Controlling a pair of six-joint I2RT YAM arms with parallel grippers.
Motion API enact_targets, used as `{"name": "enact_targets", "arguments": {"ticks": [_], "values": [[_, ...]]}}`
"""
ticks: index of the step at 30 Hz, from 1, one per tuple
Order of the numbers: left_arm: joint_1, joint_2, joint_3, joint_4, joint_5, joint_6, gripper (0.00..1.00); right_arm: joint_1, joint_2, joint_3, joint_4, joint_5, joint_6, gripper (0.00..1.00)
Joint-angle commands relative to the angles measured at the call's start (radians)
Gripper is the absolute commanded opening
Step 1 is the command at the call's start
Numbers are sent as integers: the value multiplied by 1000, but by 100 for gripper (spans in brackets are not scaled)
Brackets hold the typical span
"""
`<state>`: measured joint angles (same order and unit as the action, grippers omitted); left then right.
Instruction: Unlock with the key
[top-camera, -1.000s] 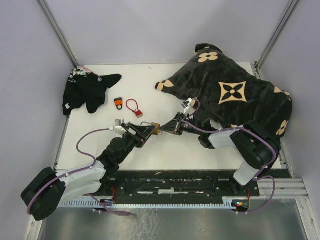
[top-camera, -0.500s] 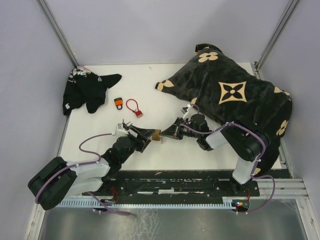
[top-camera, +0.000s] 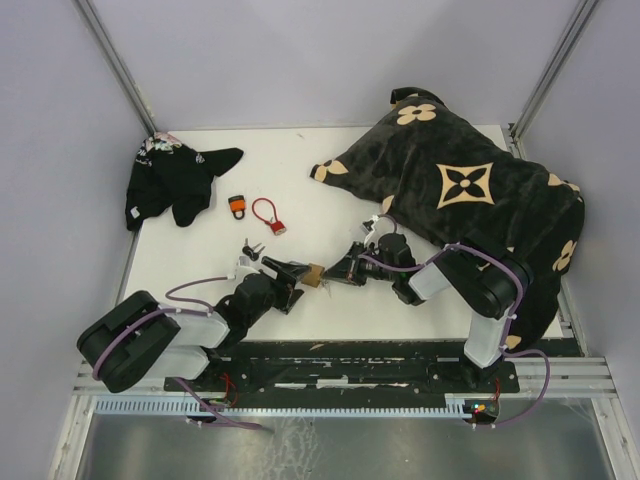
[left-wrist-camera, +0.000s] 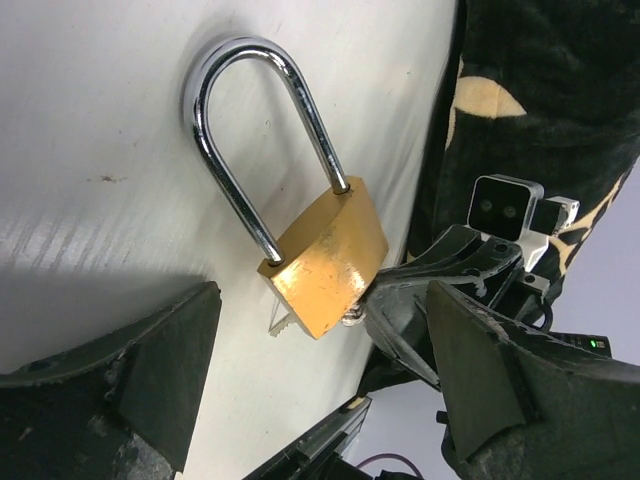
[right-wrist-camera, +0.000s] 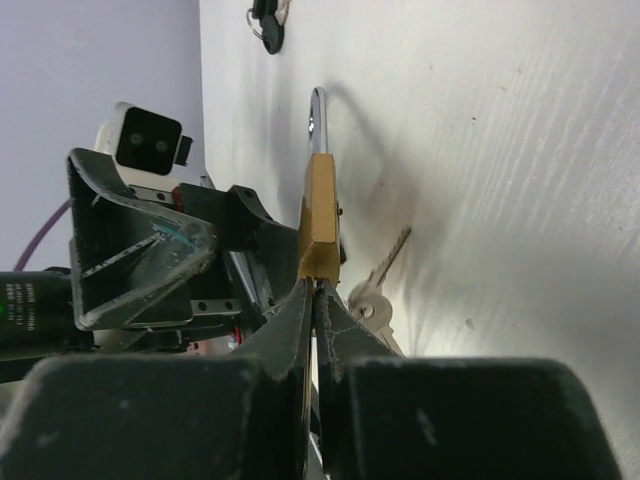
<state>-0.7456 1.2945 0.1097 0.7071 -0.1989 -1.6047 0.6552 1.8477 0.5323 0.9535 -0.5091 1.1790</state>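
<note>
Left gripper (top-camera: 288, 272) wide, apart either side of brass padlock (left-wrist-camera: 325, 255); right gripper (right-wrist-camera: 312, 290) pinched on key (left-wrist-camera: 352, 315) at its base; blanket (top-camera: 470, 190) near

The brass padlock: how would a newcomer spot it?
Find the big dark flowered blanket on the white table. By its near-left edge the left gripper and right gripper meet. Between them is the brass padlock: gold-bodied, unlike the small red lock and orange lock behind.
</note>
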Motion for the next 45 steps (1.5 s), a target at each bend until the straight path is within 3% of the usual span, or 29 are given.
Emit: {"name": "enact_targets", "arguments": {"ticks": [1,9,15,20,26,33,45], "values": [[0,12,-4,-21,-27,-5,90,11,4,-7,26,8,-78,7],[2,-95,-15,-167,-77,62,90,11,-71,27,-238,38,-293,29],[25,-179,48,-364,-94,167,90,25,-228,76,-552,98,-555,55],[112,-200,61,-415,-7,231,90,116,-329,186,-844,243,-834,73],[176,-217,37,-390,90,254,90,184,-312,299,-973,323,-1078,90],[241,-256,23,-417,149,270,90,215,-217,377,-988,336,-1256,96],[266,-252,39,-408,199,301,90,239,-60,479,-999,345,-1353,91]]}}
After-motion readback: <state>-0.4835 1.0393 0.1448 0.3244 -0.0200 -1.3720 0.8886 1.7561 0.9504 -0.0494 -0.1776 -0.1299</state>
